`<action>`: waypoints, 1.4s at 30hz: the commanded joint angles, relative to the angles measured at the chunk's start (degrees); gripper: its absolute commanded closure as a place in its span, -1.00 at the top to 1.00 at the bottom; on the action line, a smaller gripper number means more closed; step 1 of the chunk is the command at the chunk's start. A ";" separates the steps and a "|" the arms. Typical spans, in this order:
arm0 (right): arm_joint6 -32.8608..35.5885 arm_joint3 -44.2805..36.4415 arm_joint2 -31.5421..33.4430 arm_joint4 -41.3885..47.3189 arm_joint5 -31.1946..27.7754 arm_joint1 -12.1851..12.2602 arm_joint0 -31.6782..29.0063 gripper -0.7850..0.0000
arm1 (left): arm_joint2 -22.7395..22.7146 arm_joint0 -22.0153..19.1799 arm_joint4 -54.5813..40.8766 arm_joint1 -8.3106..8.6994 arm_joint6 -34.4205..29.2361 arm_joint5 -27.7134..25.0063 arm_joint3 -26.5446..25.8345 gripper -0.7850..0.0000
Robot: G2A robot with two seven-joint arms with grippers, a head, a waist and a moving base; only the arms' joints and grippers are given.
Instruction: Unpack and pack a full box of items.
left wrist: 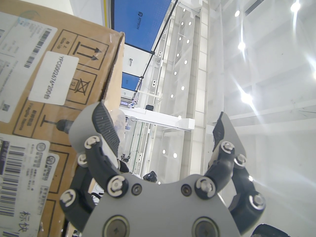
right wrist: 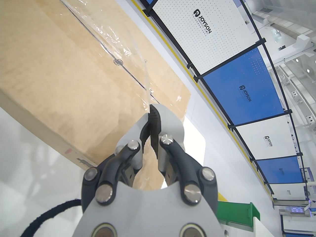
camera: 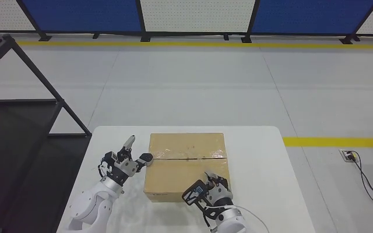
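A closed cardboard box [camera: 186, 169] stands in the middle of the white table [camera: 262, 175], its top seam sealed with clear tape [camera: 187, 155]. My left gripper [camera: 139, 149] is open at the box's left side, and one finger pad [left wrist: 105, 122] lies close against the labelled side of the box [left wrist: 49, 75]. Over the box's near right corner, my right gripper [camera: 207, 178] is shut. In the right wrist view this right gripper [right wrist: 151, 109] pinches a strip of clear tape [right wrist: 147, 82] that lifts up from the seam on the box top [right wrist: 61, 62].
A black rack [camera: 29, 134] stands on the floor left of the table. Blue and white partition panels [camera: 198, 14] line the far side of the room. A green bin [right wrist: 237, 213] sits beyond the table. Bare tabletop lies right of the box.
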 commanded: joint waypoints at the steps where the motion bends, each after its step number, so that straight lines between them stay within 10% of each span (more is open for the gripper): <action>1: -0.57 -0.53 0.58 1.11 -1.22 -0.06 -0.24 -1.00 | 0.02 0.06 -0.05 0.02 0.00 -0.06 -0.12 1.00; 25: 0.22 -10.21 10.35 26.75 -16.67 -0.67 -0.57 -1.00 | 0.01 0.83 -0.44 0.35 -1.14 -0.56 -0.64 1.00; 42: -0.25 -11.18 10.33 28.51 -17.54 -0.81 -0.43 -1.00 | 0.06 0.47 -1.07 0.51 -1.42 -0.81 0.11 1.00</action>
